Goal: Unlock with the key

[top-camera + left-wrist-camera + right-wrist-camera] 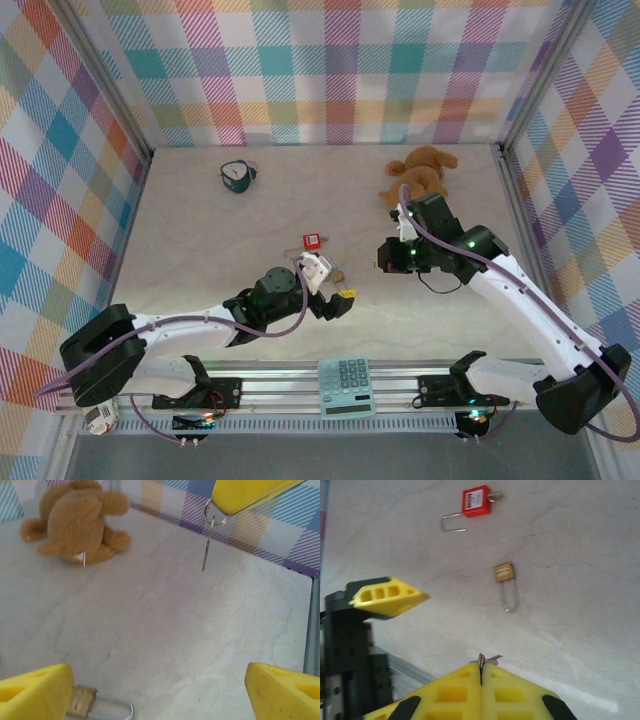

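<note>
My right gripper is shut on the key, whose thin metal end pokes out between the yellow fingertips. In the left wrist view the key hangs from a small ring under the right gripper's tip, above the table. The small brass padlock lies flat with its long silver shackle toward me. My left gripper is open, and the brass padlock lies beside its left finger. In the top view the left gripper hovers at the brass padlock, and the right gripper is just to its right.
A red padlock lies beyond the brass one, also red padlock. A brown teddy bear sits at the back right and a teal object at the back left. A calculator rests on the front rail.
</note>
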